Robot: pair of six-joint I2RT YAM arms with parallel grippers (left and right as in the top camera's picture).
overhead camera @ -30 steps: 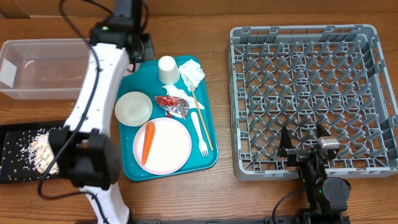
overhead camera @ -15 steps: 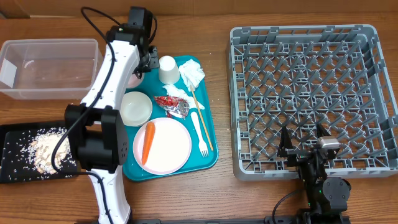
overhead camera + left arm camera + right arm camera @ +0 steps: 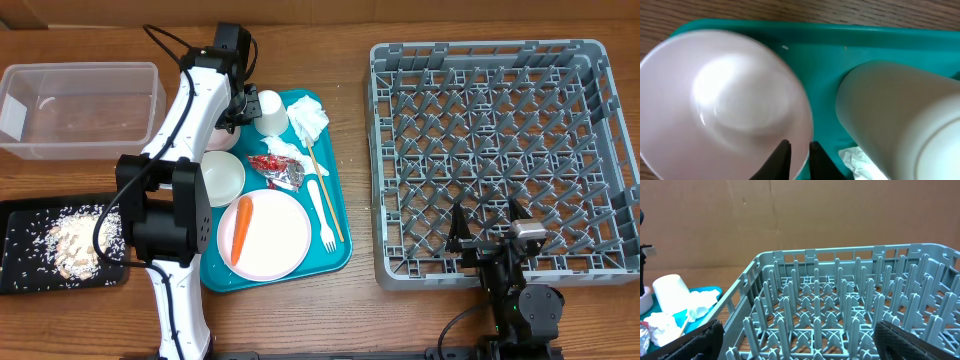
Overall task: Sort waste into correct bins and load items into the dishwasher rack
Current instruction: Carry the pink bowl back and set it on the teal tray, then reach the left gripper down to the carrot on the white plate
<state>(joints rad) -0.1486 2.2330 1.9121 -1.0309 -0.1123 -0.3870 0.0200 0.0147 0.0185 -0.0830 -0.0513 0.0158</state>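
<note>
While beside cup [image 3: 900, 115], bowl [image 3: 725, 100] within end effector [image 3: 799, 160]

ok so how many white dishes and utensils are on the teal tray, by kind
plate: 1
bowl: 2
cup: 1
fork: 1
total: 5
</note>
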